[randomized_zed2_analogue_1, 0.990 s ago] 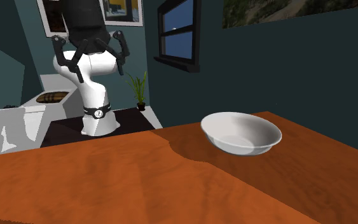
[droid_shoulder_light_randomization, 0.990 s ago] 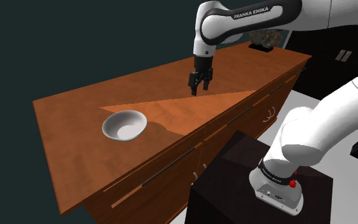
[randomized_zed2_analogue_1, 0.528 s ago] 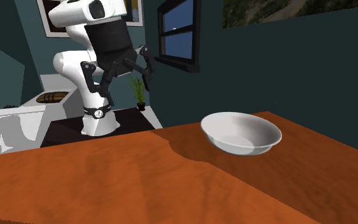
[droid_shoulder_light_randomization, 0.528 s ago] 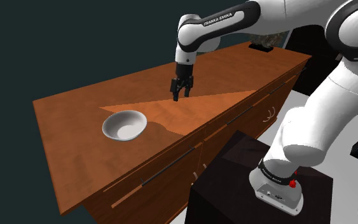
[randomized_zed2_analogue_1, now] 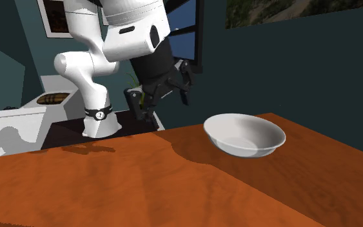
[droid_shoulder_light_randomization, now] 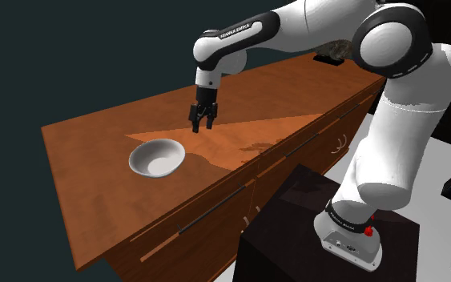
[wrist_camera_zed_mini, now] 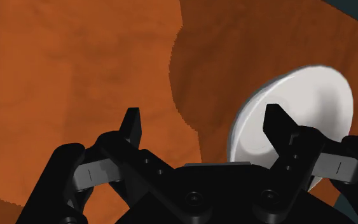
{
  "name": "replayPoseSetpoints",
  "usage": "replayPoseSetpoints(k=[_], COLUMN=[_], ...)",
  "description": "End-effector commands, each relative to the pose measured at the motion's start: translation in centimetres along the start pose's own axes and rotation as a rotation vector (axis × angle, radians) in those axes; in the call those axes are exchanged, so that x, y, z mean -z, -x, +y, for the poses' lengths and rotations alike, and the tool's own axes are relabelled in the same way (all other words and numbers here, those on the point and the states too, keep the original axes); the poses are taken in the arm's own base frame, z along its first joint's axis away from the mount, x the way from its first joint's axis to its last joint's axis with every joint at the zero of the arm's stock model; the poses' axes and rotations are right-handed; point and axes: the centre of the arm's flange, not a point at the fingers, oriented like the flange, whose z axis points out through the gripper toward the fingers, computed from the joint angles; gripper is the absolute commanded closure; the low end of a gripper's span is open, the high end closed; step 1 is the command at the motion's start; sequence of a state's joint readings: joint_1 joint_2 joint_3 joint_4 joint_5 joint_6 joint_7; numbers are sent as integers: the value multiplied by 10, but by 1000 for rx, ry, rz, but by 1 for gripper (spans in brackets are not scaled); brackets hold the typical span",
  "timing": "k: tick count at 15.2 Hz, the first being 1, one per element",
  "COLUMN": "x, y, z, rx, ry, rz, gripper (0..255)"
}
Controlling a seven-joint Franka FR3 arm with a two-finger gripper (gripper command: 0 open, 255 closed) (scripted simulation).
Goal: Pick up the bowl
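Shoulder view, item list.

Item 1: bowl (droid_shoulder_light_randomization: pixel 157 157). White, shallow, wide-mouthed, upright and empty. It sits on the worktop (droid_shoulder_light_randomization: pixel 87 192) near the front edge, towards the shoulder view's left end. It is also entered in the second exterior view (randomized_zed2_analogue_1: pixel 244 135) and the wrist view (wrist_camera_zed_mini: pixel 298 105).

Item 2: hand (droid_shoulder_light_randomization: pixel 200 126). All black, pointing down and hovering above the worktop. It is near the bowl on the shoulder view's right, apart from it and touching nothing. State: released. In the wrist view the fingers (wrist_camera_zed_mini: pixel 131 124) stand wide apart with brown surface and part of the bowl between them, and the rest of the bowl lies off beyond one fingertip. The second exterior view (randomized_zed2_analogue_1: pixel 162 103) agrees, with the hand spread and above the surface.

Item 3: worktop. Brown wood grain over drawer fronts, with a paler wedge of light across it.

Handling estimate for item 1:
- Rigid and probably light.
- The plain smooth finish suggests it is slippery.
- Its material cannot be told, so treat it as breakable.

Suggested hold: grip the rim wall on the side nearest the hand, with one finger inside and one outside. The wall flares, so a shallow pinch could slide off.
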State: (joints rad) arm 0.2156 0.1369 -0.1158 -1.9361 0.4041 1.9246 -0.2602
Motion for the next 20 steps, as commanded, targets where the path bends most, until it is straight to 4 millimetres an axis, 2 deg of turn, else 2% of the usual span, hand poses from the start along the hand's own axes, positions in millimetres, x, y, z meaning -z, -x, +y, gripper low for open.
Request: replayPoseSetpoints(k=[1, 8, 9, 16, 18, 19, 20], x=[-13, -49, -52, -86, -89, -89, -89], y=[-22, -96, -102, -105, -105, -106, -106], z=[-4, -36, -39, -25, -24, -24, -24], rx=[29, 127, 135, 135, 135, 135, 135], ry=[-32, -140, -149, -149, -149, -149, -149], rz=[-3, -16, -17, -17, -17, -17, -17], gripper=[0, 0, 0, 0, 0, 255, 255])
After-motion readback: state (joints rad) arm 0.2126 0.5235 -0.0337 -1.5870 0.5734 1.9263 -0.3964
